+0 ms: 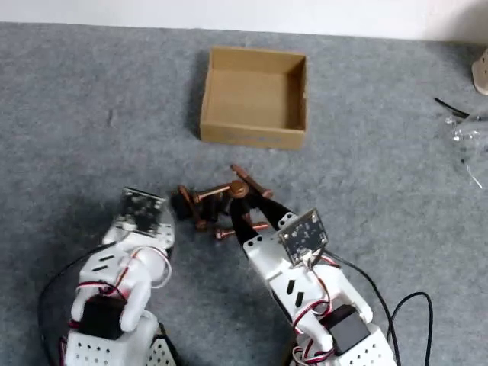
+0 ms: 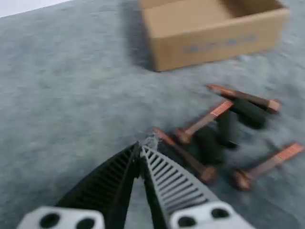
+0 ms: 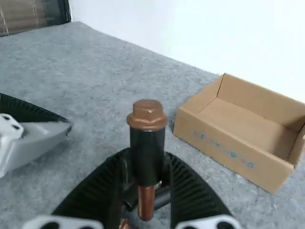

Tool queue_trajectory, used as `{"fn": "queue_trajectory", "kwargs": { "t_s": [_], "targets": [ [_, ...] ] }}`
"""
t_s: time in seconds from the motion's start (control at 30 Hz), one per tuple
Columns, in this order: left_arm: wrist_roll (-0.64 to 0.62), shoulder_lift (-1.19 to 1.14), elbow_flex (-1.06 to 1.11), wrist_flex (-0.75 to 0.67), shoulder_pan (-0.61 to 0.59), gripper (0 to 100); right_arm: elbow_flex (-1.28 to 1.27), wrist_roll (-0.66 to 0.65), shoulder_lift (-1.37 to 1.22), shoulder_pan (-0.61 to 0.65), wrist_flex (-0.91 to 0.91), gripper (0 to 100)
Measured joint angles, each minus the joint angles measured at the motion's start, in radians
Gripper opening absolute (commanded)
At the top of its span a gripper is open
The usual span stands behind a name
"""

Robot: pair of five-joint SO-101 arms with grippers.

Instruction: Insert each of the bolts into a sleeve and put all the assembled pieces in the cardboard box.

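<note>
Right gripper (image 3: 147, 164): closed on one sleeve (image 3: 147, 143), which stands upright between the fingers (image 3: 190, 191). A bolt (image 3: 147, 114) passes through this sleeve, with the hex head seated on the upper end and the copper shank protruding from the lower end.

In the high view the right gripper (image 1: 245, 202) is just below frame centre. The bolt (image 1: 239, 188) head is at its tip, over the right part of the pile (image 1: 217, 212).

Left gripper (image 2: 141, 150): closed, fingertips together with nothing between them, tip raised well above the carpet, apart from the loose bolts. In the high view the left gripper (image 1: 180, 206) is at the left edge of the pile, left of frame centre. The right wrist view shows it (image 3: 33, 133) beside the held assembly, apart from it.

Pile: four loose bolts (image 2: 202, 123) lie flat on the carpet (image 1: 366, 175), crossing or touching dark loose sleeves (image 2: 207, 143). The sleeve count cannot be told.

Box (image 1: 252, 136): upper centre of the high view, open side up, just above the pile and apart from it. Its interior floor is bare cardboard. The same box appears beyond the loose bolts in the left wrist view (image 2: 209, 43) and beyond the held bolt in the right wrist view (image 3: 224, 152)
</note>
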State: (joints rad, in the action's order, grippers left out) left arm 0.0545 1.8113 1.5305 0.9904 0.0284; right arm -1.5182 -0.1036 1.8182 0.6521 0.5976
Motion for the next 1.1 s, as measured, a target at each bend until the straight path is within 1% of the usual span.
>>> {"fn": "queue_trajectory", "kwargs": {
  "t_s": [0.17, 0.33, 0.47, 0.6, 0.97, 1.1],
  "targets": [
    [0.002, 0.0, 0.057, -0.086, -0.112, 1, -0.006, 0.0, 0.0, -0.002, 0.0, 0.4],
    [0.003, 0.0, 0.077, -0.117, -0.129, 1, -0.049, 0.0, 0.0, -0.021, -0.003, 0.4],
    [0.005, 0.0, 0.077, -0.117, -0.129, 1, -0.101, 0.0, 0.0, -0.084, -0.003, 0.4],
    [0.005, 0.0, 0.077, -0.117, -0.129, 1, -0.144, 0.0, -0.002, -0.175, -0.003, 0.4],
    [0.005, 0.0, 0.077, -0.143, -0.129, 1, -0.152, 0.0, -0.002, -0.41, -0.003, 0.4],
    [0.005, 0.0, 0.077, -0.143, -0.129, 1, -0.152, -0.009, -0.002, -0.422, -0.003, 0.4]
  ]
}}
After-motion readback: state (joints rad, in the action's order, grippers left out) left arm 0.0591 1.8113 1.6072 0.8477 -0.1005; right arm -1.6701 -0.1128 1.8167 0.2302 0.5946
